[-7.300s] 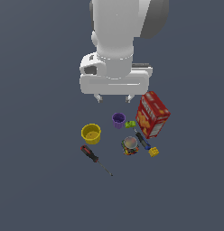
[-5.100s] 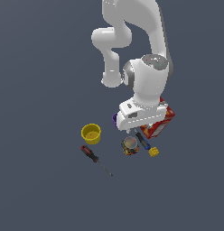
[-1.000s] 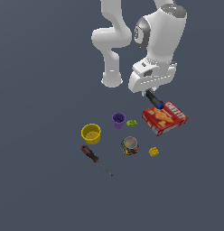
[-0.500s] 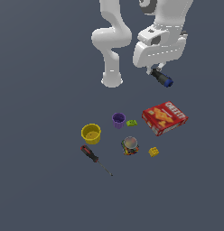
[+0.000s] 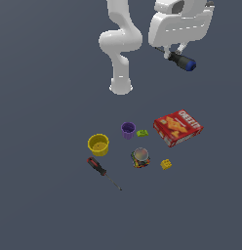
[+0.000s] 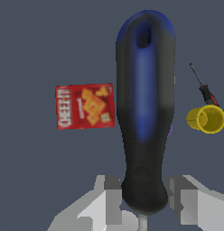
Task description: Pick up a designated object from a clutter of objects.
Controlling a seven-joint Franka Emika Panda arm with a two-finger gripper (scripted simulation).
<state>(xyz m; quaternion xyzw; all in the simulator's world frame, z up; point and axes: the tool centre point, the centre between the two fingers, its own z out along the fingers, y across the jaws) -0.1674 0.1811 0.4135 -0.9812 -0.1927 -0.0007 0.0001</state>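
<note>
In the exterior view the gripper [image 5: 174, 50] hangs high over the floor with the short black-handled screwdriver [image 5: 183, 62] slanting out below its fingers, blue end lowest, well above the clutter. Down there lie one red cracker box [image 5: 177, 127], one purple cup [image 5: 128, 130], one yellow cup [image 5: 98, 144], one tin can [image 5: 140, 157], one green block [image 5: 142, 133], one yellow block [image 5: 166, 164] and one long red-and-black screwdriver [image 5: 101, 172] — all apart from each other. The fingers themselves are hard to make out here.

The wrist view shows the grip: two grey fingers [image 6: 111, 196] clamp the handle's narrow end from either side, and the handle fills the picture's middle. Past it only the cracker box [image 6: 85, 105], the yellow cup [image 6: 205, 119] and the long screwdriver [image 6: 203, 87] show — a purple sliver peeks from behind the handle; the rest is hidden.
</note>
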